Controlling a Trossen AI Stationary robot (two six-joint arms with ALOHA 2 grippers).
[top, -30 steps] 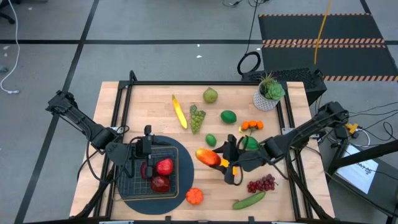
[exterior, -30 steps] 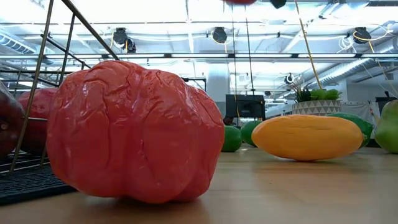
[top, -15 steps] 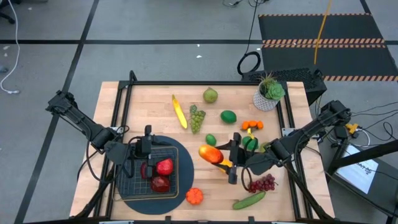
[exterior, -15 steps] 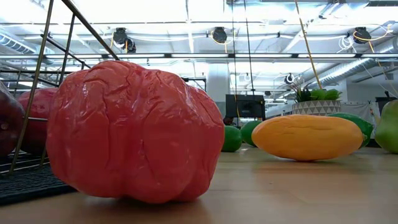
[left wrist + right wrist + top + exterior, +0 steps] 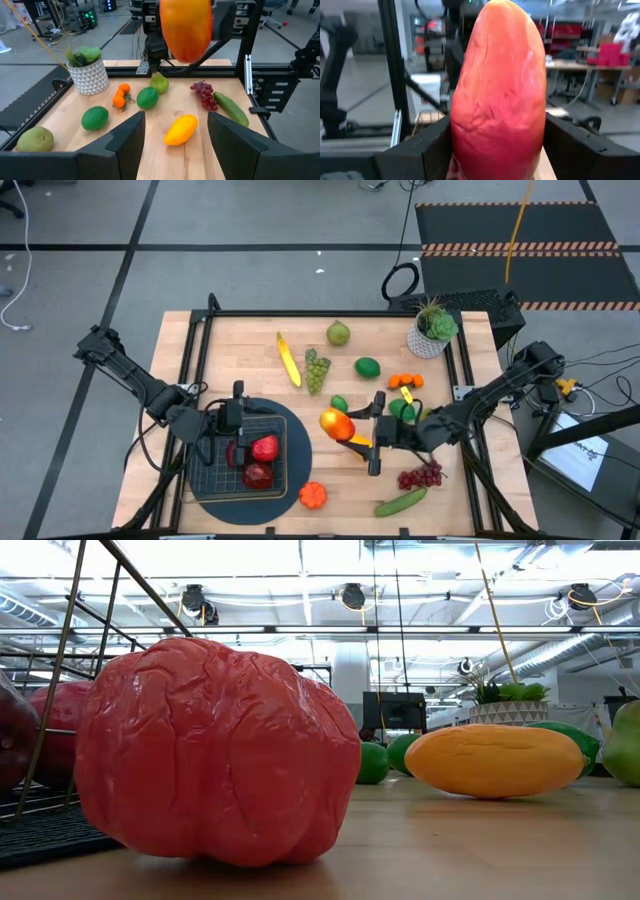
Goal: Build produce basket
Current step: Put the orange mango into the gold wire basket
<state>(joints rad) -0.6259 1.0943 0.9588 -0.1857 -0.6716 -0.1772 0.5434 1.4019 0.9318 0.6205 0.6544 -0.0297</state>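
The right hand (image 5: pixel 352 427) is holding an orange-red mango (image 5: pixel 336 424) between its fingers, closed on it and lifted above the middle of the worktop (image 5: pixel 260 350), to the right of the basket (image 5: pixel 222 471). In the right wrist view the mango (image 5: pixel 496 95) is filling the gap between the two fingers. The left hand (image 5: pixel 232 420) is hovering over the basket's far edge with its fingers spread apart and nothing in them. The basket is sitting on a round dark mat (image 5: pixel 296 440) and is carrying a red bell pepper and dark red apples (image 5: pixel 261 461). A yellow mango (image 5: pixel 181 129), grapes (image 5: pixel 421 475), a cucumber (image 5: pixel 401 502) and limes (image 5: pixel 367 367) are lying on the worktop.
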